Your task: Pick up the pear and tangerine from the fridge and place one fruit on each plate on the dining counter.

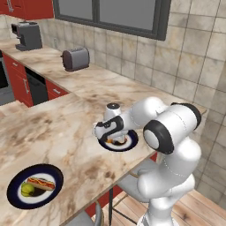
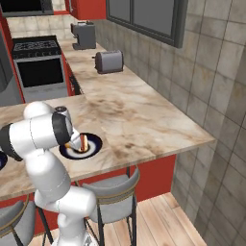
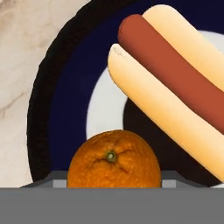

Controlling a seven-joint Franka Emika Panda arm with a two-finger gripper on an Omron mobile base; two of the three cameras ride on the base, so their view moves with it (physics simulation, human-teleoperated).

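Now tangerine btwn pincer tips over plate; grip state unclear.

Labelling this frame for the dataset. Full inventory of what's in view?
Round dark navy plates: 2, one at the counter's near left, one under the claw.
Hot dogs in tan buns: 2, one per plate.
Yellow-green pear: 1, on the left plate.
Bright-orange tangerine: 1, over the plate under the claw.
Beige marbled dining counter: 1.
Grey toaster: 1, back counter.
Grey coffee machine: 1, far back.
Black stove: 1.
Grey stools: 2.
White arm's claw: 1, around the tangerine; open or shut unclear.
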